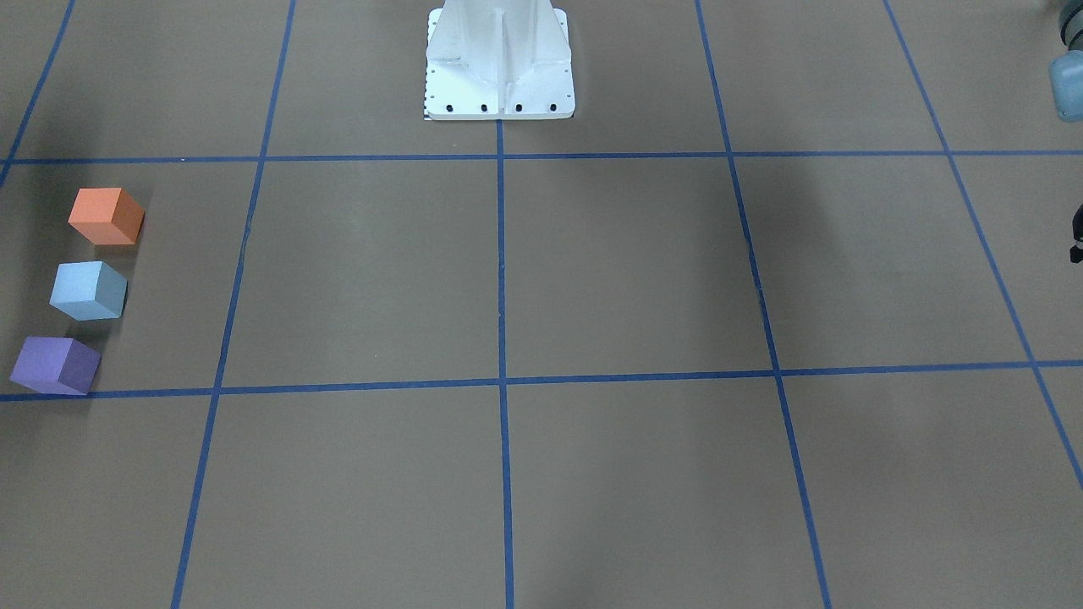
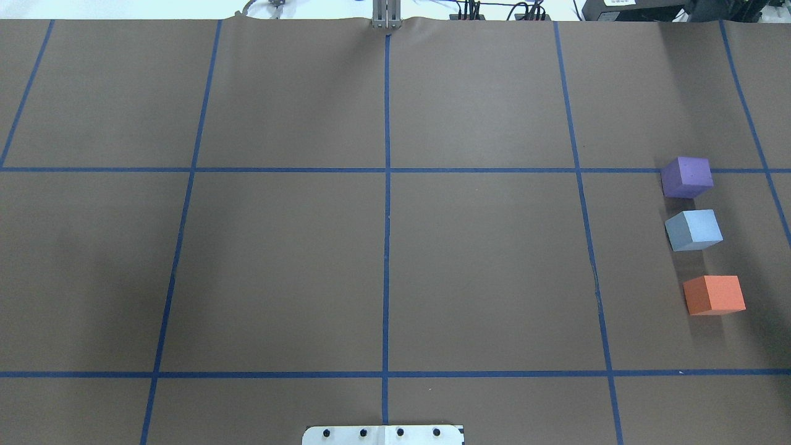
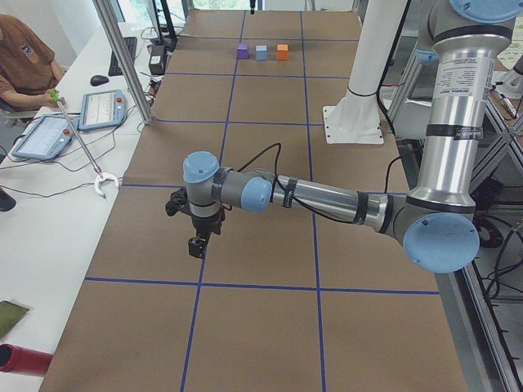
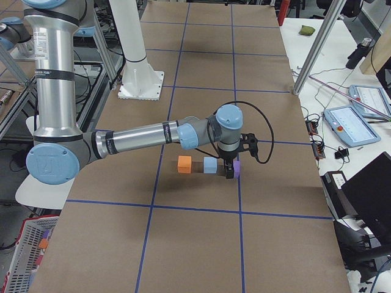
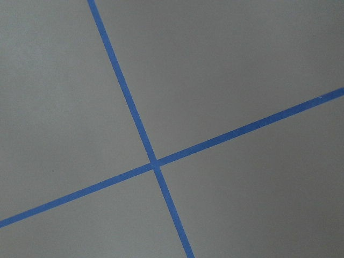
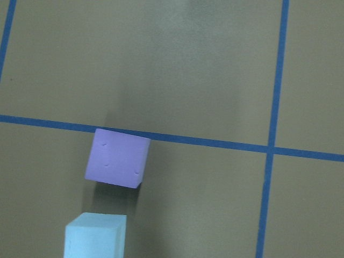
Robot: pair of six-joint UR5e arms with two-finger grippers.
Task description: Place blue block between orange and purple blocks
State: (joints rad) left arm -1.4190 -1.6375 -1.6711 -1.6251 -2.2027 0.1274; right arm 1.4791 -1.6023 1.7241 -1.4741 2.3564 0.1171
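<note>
The orange block [image 2: 714, 295], the light blue block [image 2: 694, 229] and the purple block [image 2: 686, 177] stand in a row on the table's right side, with small gaps between them and the blue one in the middle. The row also shows in the front view: orange block [image 1: 106, 216], blue block [image 1: 88, 290], purple block [image 1: 55, 365]. My right gripper [image 4: 230, 171] hangs over the purple block [image 4: 236, 169]; I cannot tell if it is open. The right wrist view shows the purple block [image 6: 117, 157] and blue block [image 6: 95, 235] free. My left gripper [image 3: 196, 245] hovers over bare table far from the blocks; I cannot tell its state.
The white robot pedestal [image 1: 499, 68] stands at the table's middle rear edge. Blue tape lines [image 5: 155, 163] divide the brown table into a grid. An operator [image 3: 20, 57] sits at a side bench with tablets [image 3: 102, 109].
</note>
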